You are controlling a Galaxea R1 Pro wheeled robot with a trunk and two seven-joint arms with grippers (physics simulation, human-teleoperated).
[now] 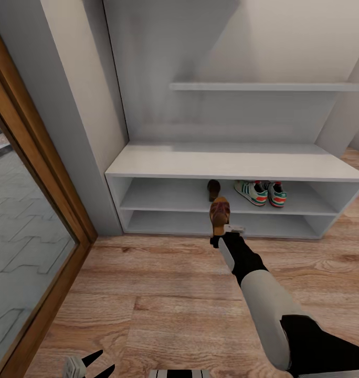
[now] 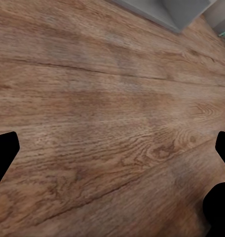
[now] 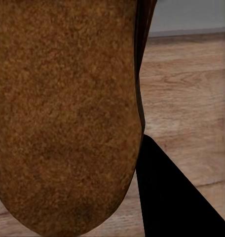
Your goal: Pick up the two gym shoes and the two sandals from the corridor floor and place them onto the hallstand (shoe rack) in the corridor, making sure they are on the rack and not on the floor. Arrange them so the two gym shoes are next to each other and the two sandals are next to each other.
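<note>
Looking at the hallstand (image 1: pixel 232 167), I count two gym shoes (image 1: pixel 261 192) and one sandal (image 1: pixel 214 189) on its upper tier, my right gripper (image 1: pixel 224 231) clamps a second sandal (image 1: pixel 220 212) just before it, its sole close in my right wrist view, and my left gripper (image 2: pixel 112 168) hangs wide over the floor (image 2: pixel 102 108).

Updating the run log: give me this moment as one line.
right claw: shut on sandal, held before hallstand | other sandal and gym shoes: upper tier | left claw: open over corridor floor

The upper tier (image 1: pixel 164 195) lies open left of the shelved sandal (image 1: pixel 214 189); gym shoes (image 1: pixel 261 192) block its right.
</note>
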